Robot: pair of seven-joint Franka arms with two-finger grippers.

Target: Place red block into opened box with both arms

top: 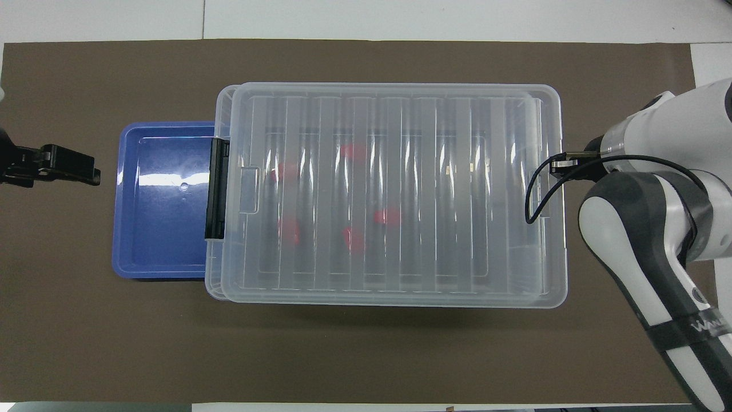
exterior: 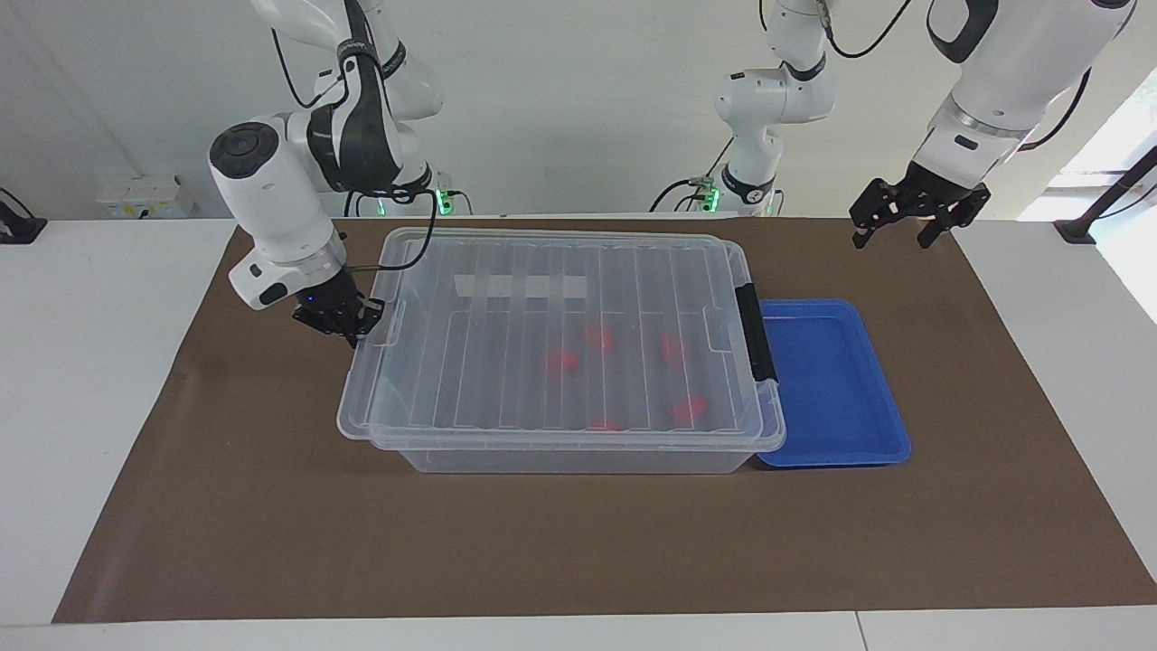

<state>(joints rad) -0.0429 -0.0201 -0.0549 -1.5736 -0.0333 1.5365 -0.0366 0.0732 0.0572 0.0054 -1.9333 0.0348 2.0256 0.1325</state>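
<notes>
Now | right gripper clamped on lid edge | left gripper wide, holding nothing

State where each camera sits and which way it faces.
Facing view: high across the table, looking at both arms; right end effector at the lid of the box, left end effector raised.
Overhead view: above the robots' end, looking steeply down; right arm and left end effector show.
Shared: box, blue tray, red blocks.
</notes>
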